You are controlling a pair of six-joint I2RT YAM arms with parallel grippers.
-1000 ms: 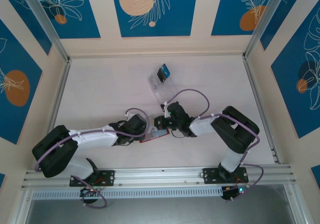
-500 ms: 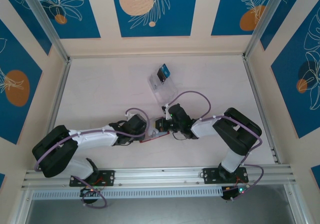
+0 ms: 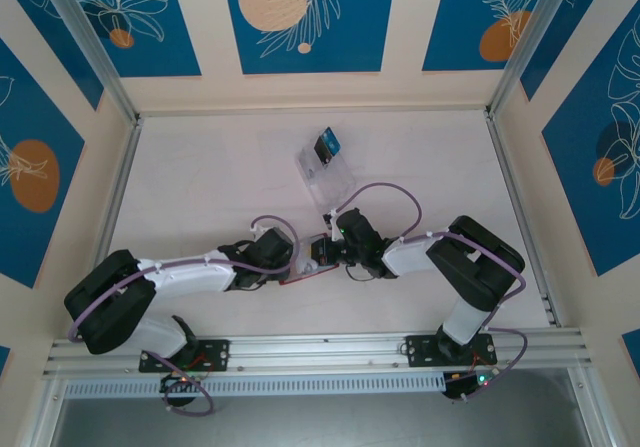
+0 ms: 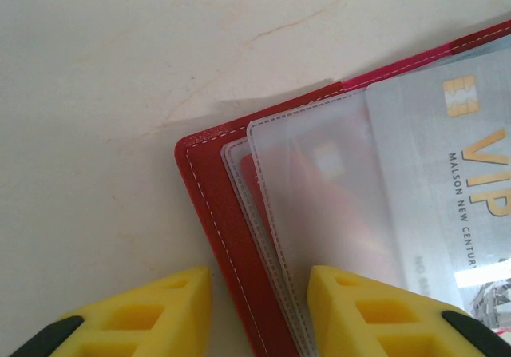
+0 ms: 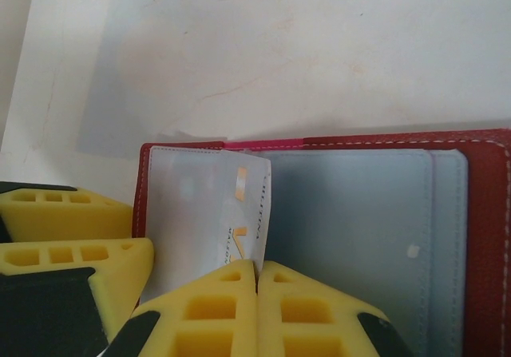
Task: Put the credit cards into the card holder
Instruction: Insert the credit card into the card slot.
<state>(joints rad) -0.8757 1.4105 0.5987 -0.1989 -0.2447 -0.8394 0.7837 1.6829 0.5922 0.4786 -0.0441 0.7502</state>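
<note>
The red card holder (image 4: 214,213) lies open on the table, its grey lining (image 5: 359,229) facing up, between the two wrists (image 3: 303,275). My right gripper (image 5: 256,265) is shut on the lower edge of a silver credit card (image 5: 243,205) with gold lettering. That card stands at the holder's clear sleeves (image 4: 319,205) and reads VIP (image 4: 471,181). My left gripper (image 4: 257,281) is open astride the holder's left edge, with one finger (image 4: 363,313) over the sleeves and the other finger (image 4: 152,317) over bare table. Both grippers meet at mid table (image 3: 318,257).
A clear slotted rack (image 3: 328,175) stands behind the grippers, with a blue and a black card (image 3: 326,146) upright at its far end. Pale table (image 3: 200,187) lies around it, bounded by metal rails and patterned walls.
The right wrist has edged slightly towards the holder. The left arm has not moved.
</note>
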